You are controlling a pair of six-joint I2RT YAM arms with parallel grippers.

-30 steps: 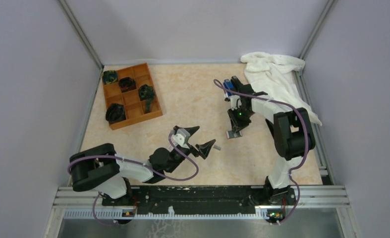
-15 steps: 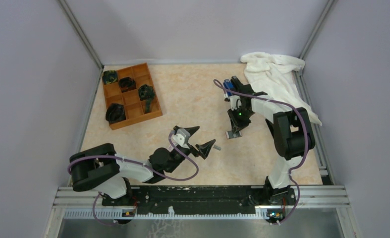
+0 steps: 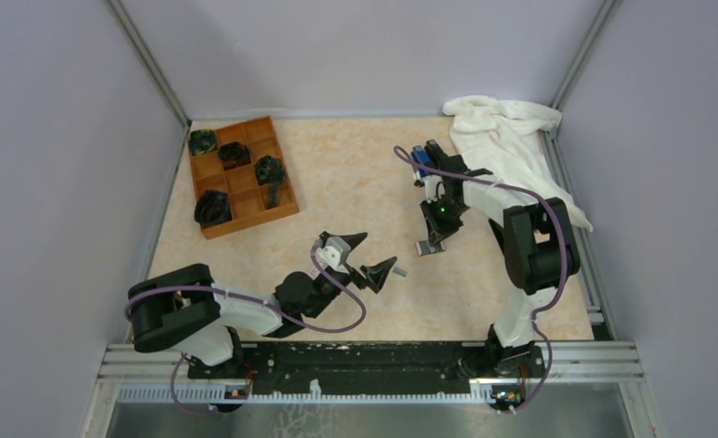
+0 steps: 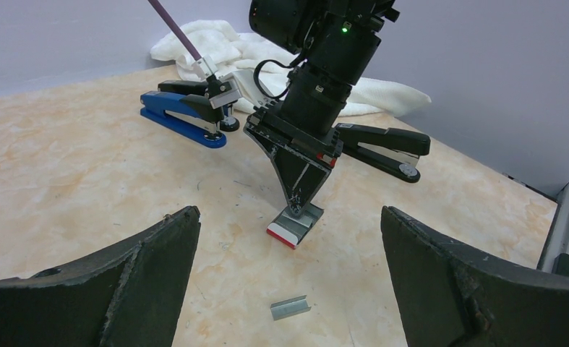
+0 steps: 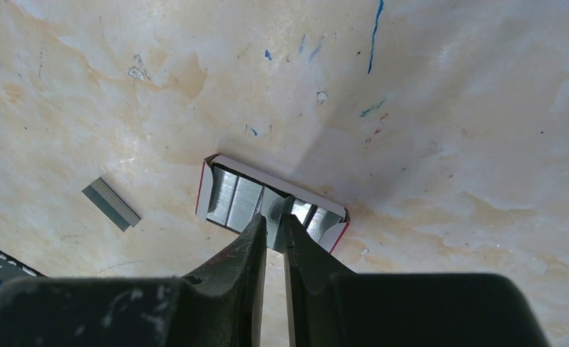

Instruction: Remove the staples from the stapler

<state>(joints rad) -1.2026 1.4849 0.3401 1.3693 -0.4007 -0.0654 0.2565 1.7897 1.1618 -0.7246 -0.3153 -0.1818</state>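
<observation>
OK, status. Left gripper (image 3: 379, 250): fingers wide, holding nothing, well above the worktop (image 3: 355, 182) about mid-depth. Right gripper (image 5: 274, 218): fingers narrow with a thin gap showing, tips pointed straight down into the small white-and-red box (image 5: 210, 189). There are silvery strips (image 5: 230, 199) inside it and the tips sit astride one. Can't tell whether it's actually clamped.

Staples (image 4: 290, 308): one short loose strip lies flat on the worktop, just beside the box on its near-left side. It's between the two grippers and touches neither. Black stapler (image 4: 382, 148) lies flat past the right gripper toward the far-right corner, near the white towel (image 3: 501, 137). Blue stapler (image 4: 184, 110) is on the other side of that arm. From here I can't tell if the black one's magazine is open or has anything in it.

Handling, my read: the strip is near weightless and thin. It's stiff lengthwise but likely to snap at the glued joints, and it's slick metal on a smooth top, so it'll skate if nudged. Take it across the narrow width at mid-length, fingers set barely wider than the strip, straight down, light squeeze. The stapler is rigid, hinged and sprung. Pin the base mid-body with one gripper and work the top with the other, or it'll pivot.
</observation>
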